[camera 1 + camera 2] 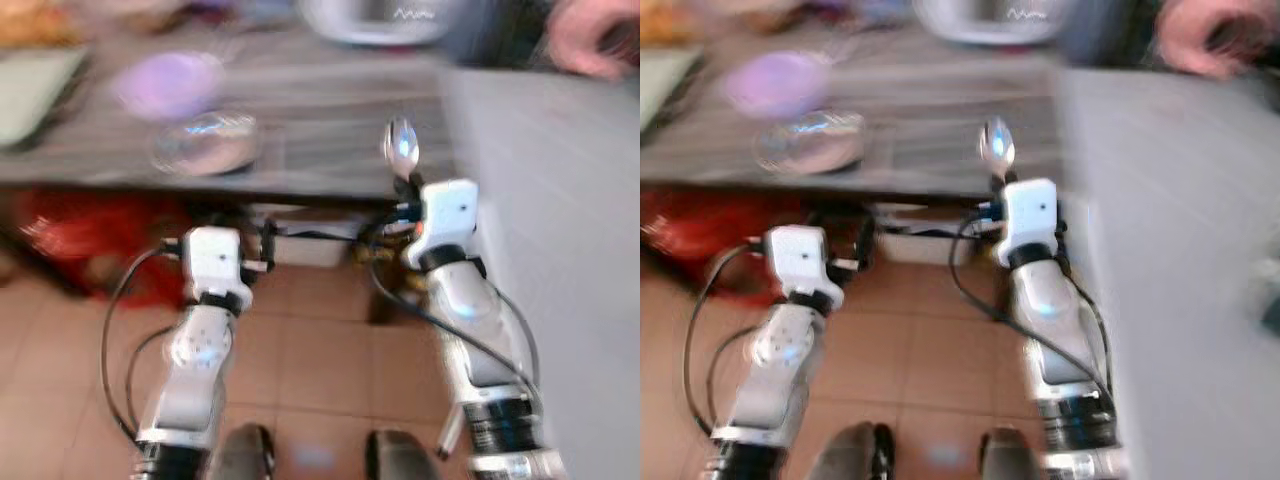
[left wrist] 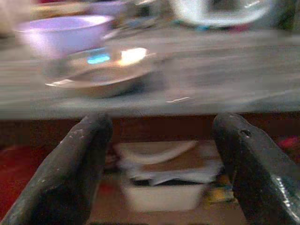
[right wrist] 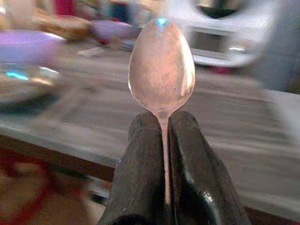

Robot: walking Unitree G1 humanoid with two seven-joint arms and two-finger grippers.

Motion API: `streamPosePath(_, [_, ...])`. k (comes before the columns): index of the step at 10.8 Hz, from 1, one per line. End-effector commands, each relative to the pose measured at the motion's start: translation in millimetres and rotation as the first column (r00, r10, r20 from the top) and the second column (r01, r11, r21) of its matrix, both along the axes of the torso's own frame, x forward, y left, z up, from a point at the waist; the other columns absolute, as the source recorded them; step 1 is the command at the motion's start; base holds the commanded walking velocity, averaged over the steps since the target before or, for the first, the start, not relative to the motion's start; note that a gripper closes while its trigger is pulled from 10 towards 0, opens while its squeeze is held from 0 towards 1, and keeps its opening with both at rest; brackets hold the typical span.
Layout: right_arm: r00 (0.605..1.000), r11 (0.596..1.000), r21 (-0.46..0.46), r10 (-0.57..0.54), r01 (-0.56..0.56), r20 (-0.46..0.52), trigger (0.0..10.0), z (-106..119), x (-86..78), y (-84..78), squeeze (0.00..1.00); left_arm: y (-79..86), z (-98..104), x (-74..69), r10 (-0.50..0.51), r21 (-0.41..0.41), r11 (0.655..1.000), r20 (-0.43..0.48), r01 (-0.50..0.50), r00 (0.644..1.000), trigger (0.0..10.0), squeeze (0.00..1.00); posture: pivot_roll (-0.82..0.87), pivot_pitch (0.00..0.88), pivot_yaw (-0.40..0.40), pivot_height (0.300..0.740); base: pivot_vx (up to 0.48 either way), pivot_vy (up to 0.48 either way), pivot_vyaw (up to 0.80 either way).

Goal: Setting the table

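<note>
Right end effector (image 3: 164, 140) has its two black fingers pressed together on the handle of a metal spoon (image 3: 161, 70), which points forward with its bowl beyond the fingertips. It is raised at the near edge of the wooden bench (image 1: 330, 110), so the spoon's bowl shows against the bench top. Left end effector (image 2: 161, 154) sits lower, about level with the bench top, with its fingers (image 2: 70, 173) spread wide and nothing between them.

Beyond the left end effector, on the bench near its edge, rests a shallow shiny metal dish (image 1: 205, 142), and just behind that a lilac bowl (image 1: 168, 82). Farther back, past the spoon, stands a white appliance (image 1: 375, 20); no lettering on it or anywhere else can be read through the blur. To the right of the right end effector a pale grey surface (image 1: 550, 250) runs toward the camera, and a pink round object is at its far end. Under the bench lie a white container (image 2: 164, 192) and something red (image 1: 80, 235) on the tiled floor (image 1: 310, 360).
</note>
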State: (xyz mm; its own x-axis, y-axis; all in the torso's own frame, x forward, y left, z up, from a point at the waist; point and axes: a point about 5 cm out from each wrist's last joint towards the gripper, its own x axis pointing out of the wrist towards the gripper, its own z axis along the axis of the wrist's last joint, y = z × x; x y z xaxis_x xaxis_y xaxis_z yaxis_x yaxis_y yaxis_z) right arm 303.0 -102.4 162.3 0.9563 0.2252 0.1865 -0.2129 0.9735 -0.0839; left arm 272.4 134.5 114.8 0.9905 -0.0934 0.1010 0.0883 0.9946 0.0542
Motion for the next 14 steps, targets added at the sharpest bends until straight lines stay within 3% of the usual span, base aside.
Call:
streamPosePath(1, [1.0,1.0,0.004,-0.006,0.006,0.011,10.0,1.5,-1.2,-4.4,0.0,-6.7,2.2,-0.3,-0.025,0.008,1.0,0.016,0.025,1.0,10.0,0.0,-0.02,0.165,0.009,0.74,0.247,0.412,0.0])
streamPosePath(5, [0.999,0.999,-0.01,-0.036,0.036,0.028,10.0,3.3,1.1,-7.4,0.0,-12.7,3.6,-2.4,-0.07,0.001,0.998,0.031,0.07,0.997,10.0,0.0,-0.02,0.163,0.007,0.74,0.442,0.083,0.0])
streamPosePath(7, [0.999,0.998,0.029,-0.048,0.048,0.009,10.0,2.5,2.9,-8.6,0.0,-12.1,4.0,-4.4,-0.072,-0.001,0.997,0.037,0.072,0.997,10.0,0.0,-0.01,0.162,0.007,0.74,0.446,0.0,-0.4])
streamPosePath(9, [0.999,0.998,0.037,-0.049,0.048,0.015,10.0,3.1,3.7,-7.6,0.0,-13.0,3.8,-9.5,-0.091,-0.012,0.996,0.038,0.091,0.995,10.0,0.0,-0.01,0.169,0.007,0.74,0.0,0.0,-0.8])
streamPosePath(14, [0.996,0.995,0.048,-0.086,0.084,0.029,10.0,6.8,10.7,-10.2,0.0,-3.7,8.4,-13.3,-0.064,-0.025,0.998,0.042,0.065,0.997,10.0,0.0,0.01,0.191,0.011,0.74,0.0,0.0,0.0])
